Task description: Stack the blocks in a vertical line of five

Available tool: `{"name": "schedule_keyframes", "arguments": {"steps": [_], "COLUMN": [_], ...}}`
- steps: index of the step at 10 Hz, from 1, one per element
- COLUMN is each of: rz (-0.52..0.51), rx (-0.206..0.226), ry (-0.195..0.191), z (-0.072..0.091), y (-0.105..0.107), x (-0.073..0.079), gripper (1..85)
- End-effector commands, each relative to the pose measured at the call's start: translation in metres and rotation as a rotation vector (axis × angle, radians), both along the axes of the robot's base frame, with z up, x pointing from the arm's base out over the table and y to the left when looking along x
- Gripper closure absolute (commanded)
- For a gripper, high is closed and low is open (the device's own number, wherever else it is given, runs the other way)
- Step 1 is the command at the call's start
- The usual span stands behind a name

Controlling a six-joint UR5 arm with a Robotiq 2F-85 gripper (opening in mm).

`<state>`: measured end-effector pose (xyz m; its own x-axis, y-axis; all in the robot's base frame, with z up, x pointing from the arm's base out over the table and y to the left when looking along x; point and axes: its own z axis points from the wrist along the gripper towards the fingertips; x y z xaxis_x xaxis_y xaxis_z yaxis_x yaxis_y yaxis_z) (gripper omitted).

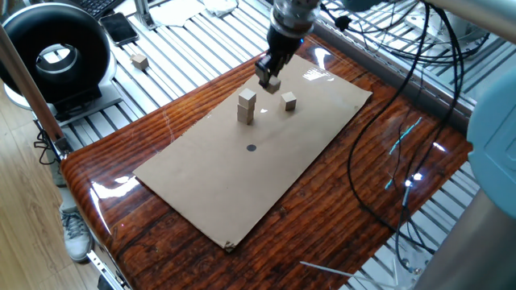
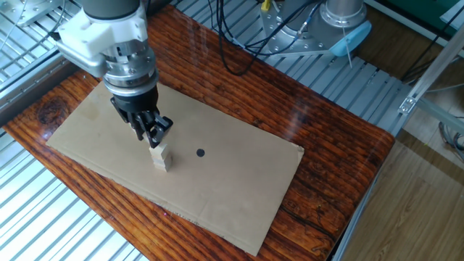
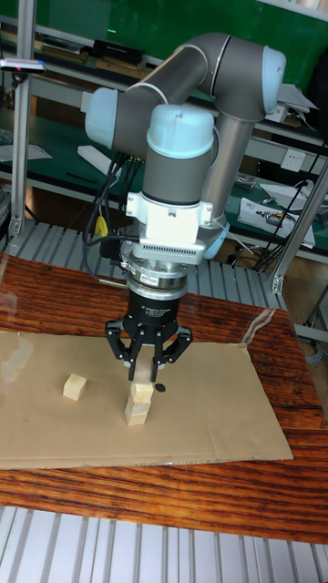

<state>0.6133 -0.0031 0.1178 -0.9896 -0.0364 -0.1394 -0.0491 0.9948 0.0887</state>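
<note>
Starting at the far left in one fixed view, a single wooden cube (image 1: 140, 60) lies off the table, on the ribbed metal surface (image 1: 189, 50) near the black round device (image 1: 55, 59); it looks like one of the blocks and is well apart from the others. Further right, on the cardboard sheet (image 1: 242, 185), stands the stack of two cubes (image 1: 247, 107), one directly on the other and roughly aligned. A little nearer than the stack is the small black dot (image 1: 251, 147). Just beyond and to the right of the stack in this view, the gripper (image 1: 269, 76) holds a third cube (image 1: 274, 82) between its fingers, so the claw is closed on that block, above the cardboard. To the right of it a loose cube (image 1: 289, 101) rests alone on the sheet, near the stack but not touching it. In the tall fixed view the gripper (image 3: 145, 369) hangs just over the stack (image 3: 138, 404), and the loose cube (image 3: 75, 386) lies to the left there. I judge that the task is not yet half done: two blocks are stacked, the third is carried and seems about to be placed on top, and two more remain, one on the cardboard and one far away on the metal surface.
</note>
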Motion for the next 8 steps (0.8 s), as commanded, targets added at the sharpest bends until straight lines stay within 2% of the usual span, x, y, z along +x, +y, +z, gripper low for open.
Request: {"name": "schedule_keyframes", "arguments": {"steps": [1,2,6,8], "rz": [0.007,0.022,0.044,0.051], "rx": [-0.007,-0.015,0.007,0.007], "ry": [-0.002,-0.011,-0.064,-0.073], "z": [-0.004,-0.004,0.000,0.001], "y": [0.004,0.004,0.011,0.011], "x": [-0.001,0.000,0.010,0.011], "gripper": [84.7,84.7,84.7,84.7]}}
